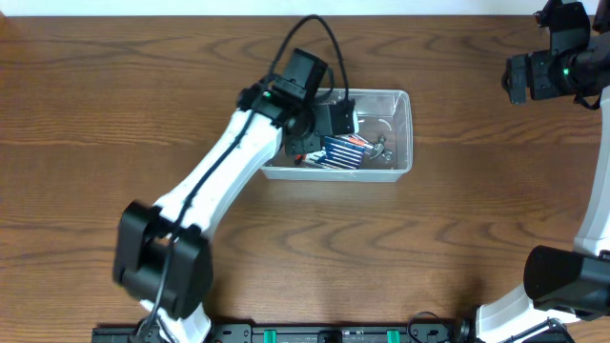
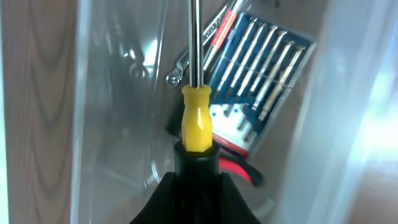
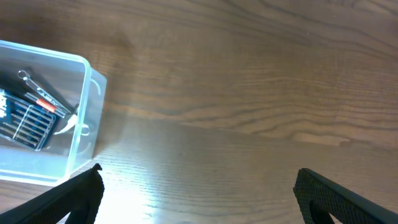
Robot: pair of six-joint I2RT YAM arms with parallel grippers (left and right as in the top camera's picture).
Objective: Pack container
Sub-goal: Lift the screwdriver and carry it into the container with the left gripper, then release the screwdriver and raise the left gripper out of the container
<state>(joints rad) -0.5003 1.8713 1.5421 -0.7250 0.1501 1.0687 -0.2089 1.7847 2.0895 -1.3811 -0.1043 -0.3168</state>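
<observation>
The dark wood-grain table [image 1: 114, 86] carries the clear plastic container [image 1: 404, 133] near its middle, already holding a blue case of tool bits [image 2: 264, 74] and some small metal tools. The left end effector [image 2: 198, 163] is clenched on the yellow handle of a screwdriver [image 2: 196, 118], whose shaft reaches over the case inside the tub. To finish well, I would lower the screwdriver until it lies flat among the contents before letting go, while the right end effector [image 3: 199, 193], spread wide and holding nothing, waits well apart.
</observation>
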